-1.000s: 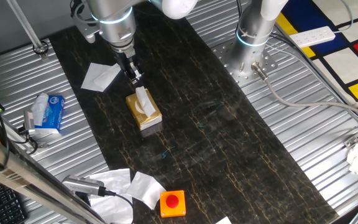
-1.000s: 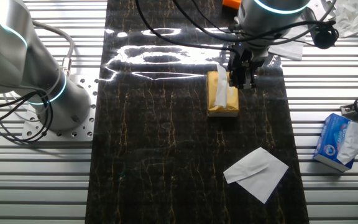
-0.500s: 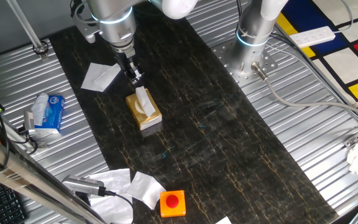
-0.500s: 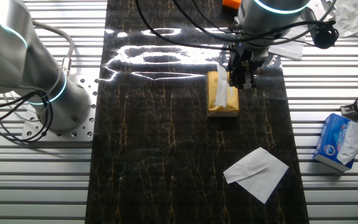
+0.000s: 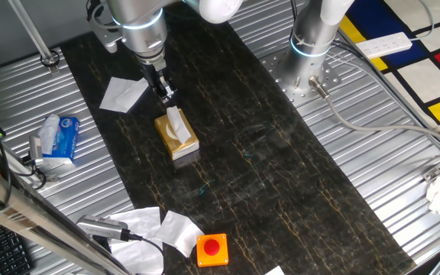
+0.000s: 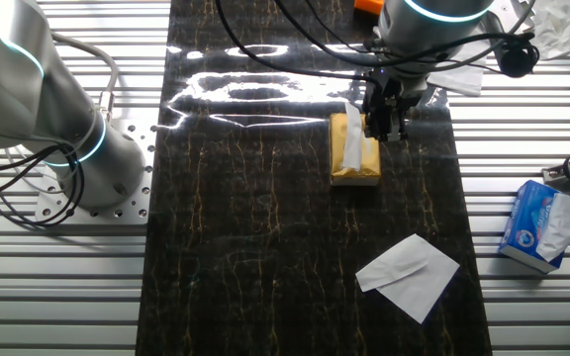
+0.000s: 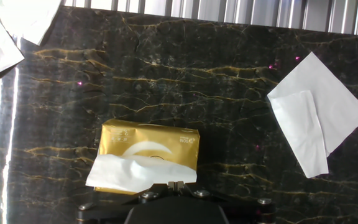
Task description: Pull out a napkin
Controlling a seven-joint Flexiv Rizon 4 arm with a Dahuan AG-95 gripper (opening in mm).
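Note:
A white napkin point(image 5: 176, 119) sticks up as a creased tuft from the slot of the tan-gold tissue box point(image 5: 178, 139) on the dark marble mat. In the other fixed view the napkin point(image 6: 351, 143) lies along the box point(image 6: 356, 170). In the hand view the napkin point(image 7: 138, 171) drapes over the box's near edge point(image 7: 148, 140). My gripper point(image 5: 166, 93) hangs just above and beside the box's end, and also shows in the other fixed view point(image 6: 382, 124). Its fingertips point(image 7: 176, 184) are pressed together with nothing between them, close to the napkin's edge.
A loose folded napkin point(image 5: 123, 93) lies on the mat beyond the box. A blue-and-white tissue packet point(image 5: 58, 139) sits on the metal slats. More loose napkins point(image 5: 166, 229) and a red button box point(image 5: 212, 248) lie near the front. A second arm's base point(image 5: 312, 46) stands at the back.

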